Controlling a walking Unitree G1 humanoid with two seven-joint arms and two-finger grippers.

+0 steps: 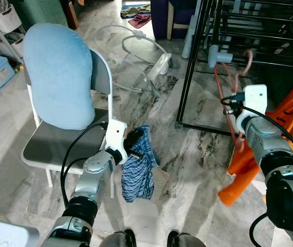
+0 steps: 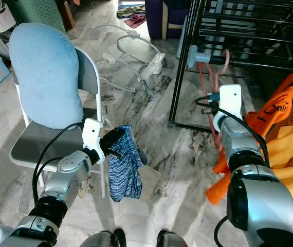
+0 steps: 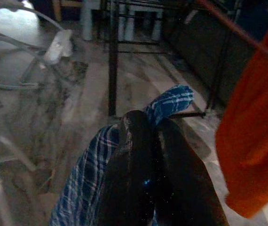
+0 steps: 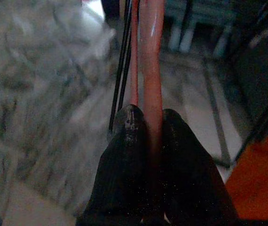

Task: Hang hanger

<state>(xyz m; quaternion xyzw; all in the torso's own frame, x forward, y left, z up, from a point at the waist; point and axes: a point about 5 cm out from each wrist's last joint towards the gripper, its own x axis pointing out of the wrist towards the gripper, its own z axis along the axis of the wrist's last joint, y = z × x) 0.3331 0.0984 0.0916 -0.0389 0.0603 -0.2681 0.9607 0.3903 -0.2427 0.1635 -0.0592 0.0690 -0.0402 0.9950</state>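
We judge that we are in the middle of the hanging step. Our right gripper (image 4: 148, 127) has its two black fingers pressed together on the thin pink-red plastic hanger (image 1: 227, 100), and it holds it up in front of the black metal drying rack (image 1: 249, 31). The hook of the hanger is near the grey plastic end piece (image 1: 218, 54) of one rack bar, close to the rack's front corner. Whether the hook already sits over a bar or only hangs just beside it, we cannot tell.

Our left gripper (image 3: 150, 141) is lower, beside the white folding chair with the light blue cushion (image 1: 59, 77). Its fingers are closed on a blue checked cloth (image 1: 139, 170), which hangs down toward the marble floor (image 1: 187, 170).

The next move, as we think, asks to lift the hook over a bar, let it settle, and open the right fingers only afterwards.

Some things are hard to read. The orange garment (image 1: 290, 123) is cut by the edge of the head views, and we cannot say if it hangs on this hanger. The lower part of the hanger is hidden behind our right arm. Both wrist views are dark and blurred.
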